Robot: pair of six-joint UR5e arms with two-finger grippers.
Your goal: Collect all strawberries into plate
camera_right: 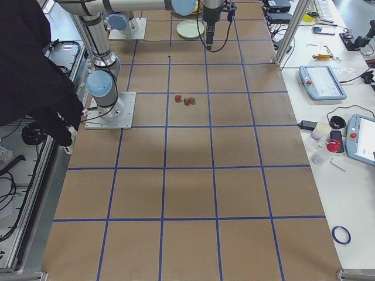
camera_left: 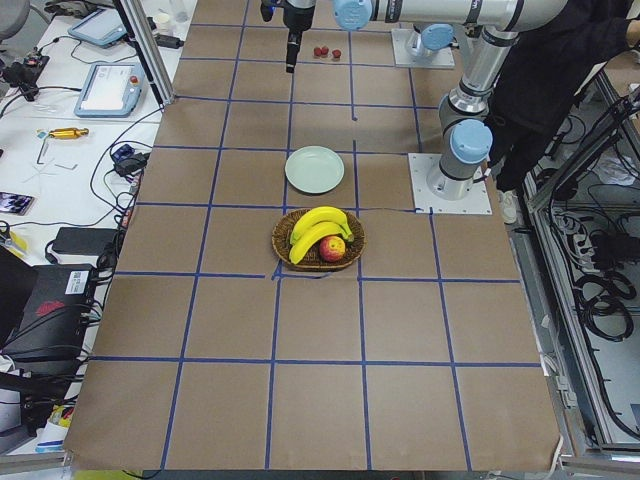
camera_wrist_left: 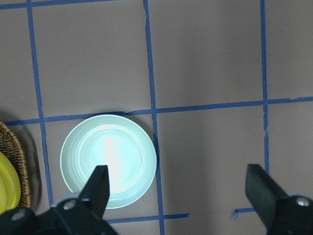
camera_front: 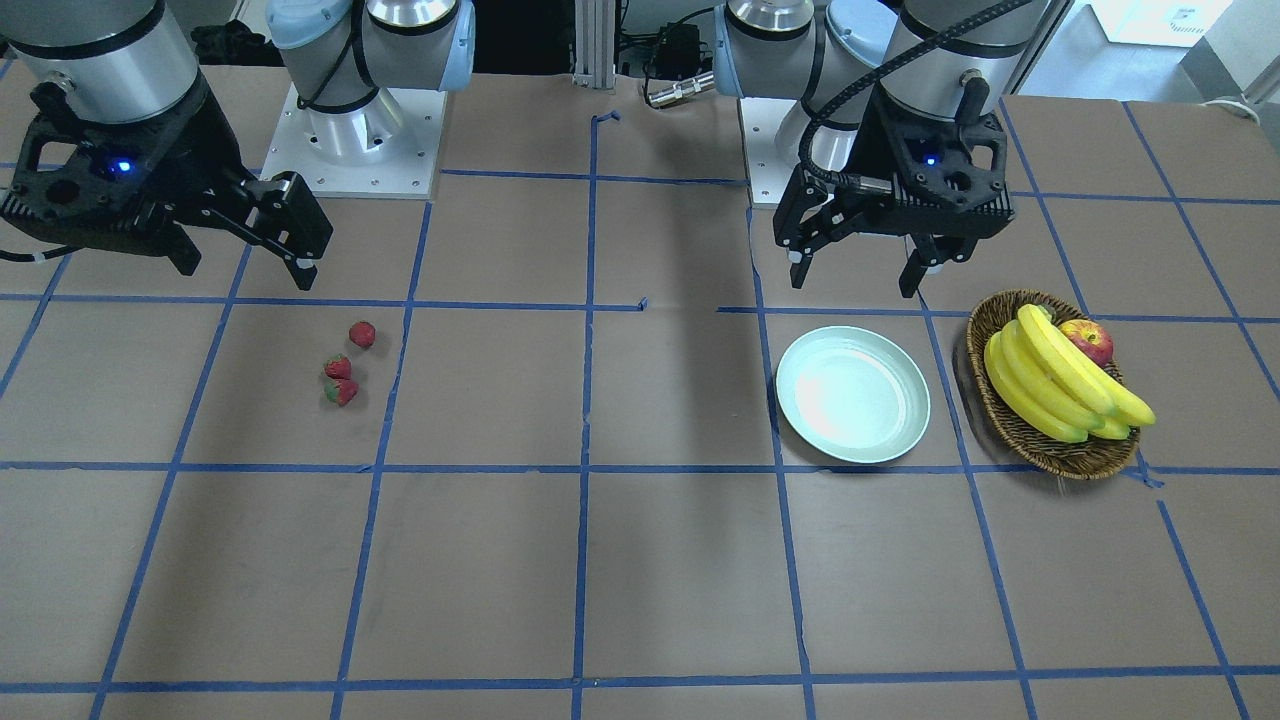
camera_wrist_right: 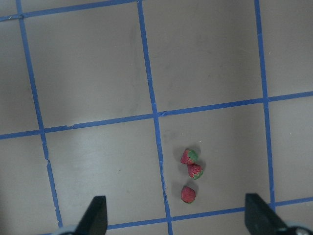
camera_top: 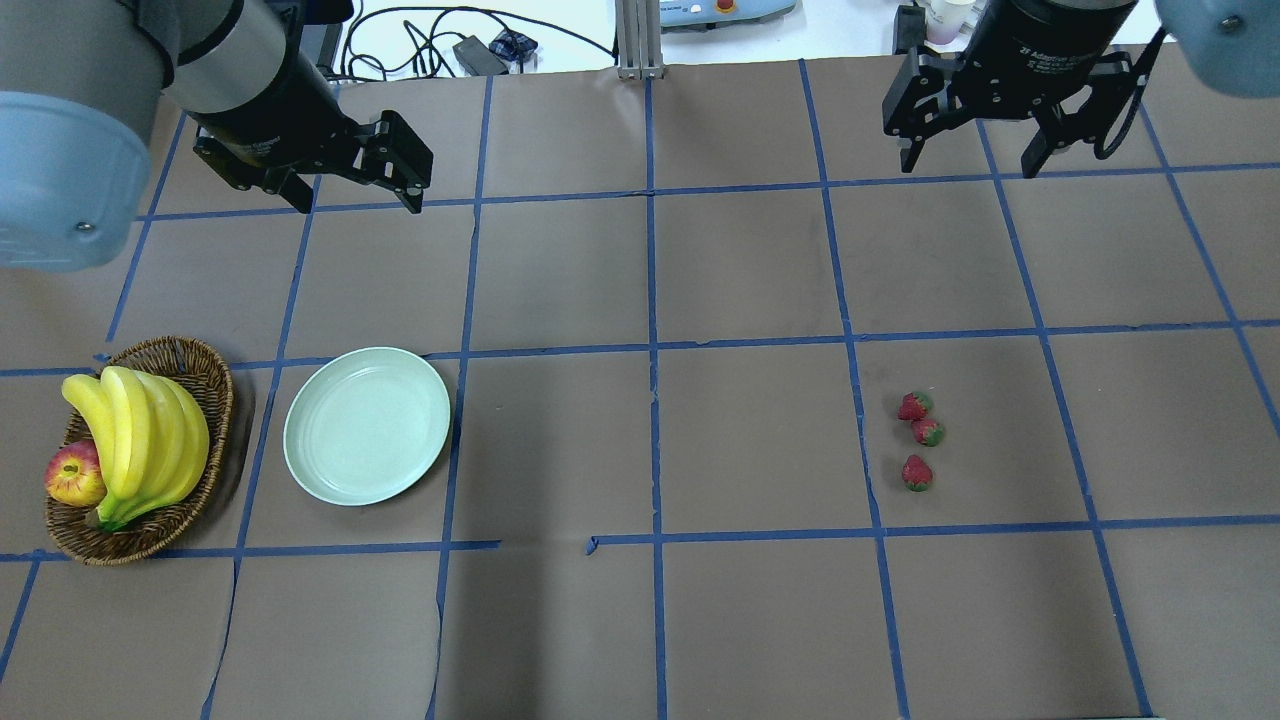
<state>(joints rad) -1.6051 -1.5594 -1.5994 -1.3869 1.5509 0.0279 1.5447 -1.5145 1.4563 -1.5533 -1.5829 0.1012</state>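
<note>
Three small red strawberries lie close together on the brown table, on my right side. They also show in the front view and in the right wrist view. The pale mint plate lies empty on my left side, and also shows in the front view and the left wrist view. My left gripper is open and empty, raised above the table near the plate. My right gripper is open and empty, raised a little beyond the strawberries.
A brown wicker basket with bananas and a red-yellow apple stands just left of the plate. Blue tape lines grid the table. The arm bases stand at the table's robot side.
</note>
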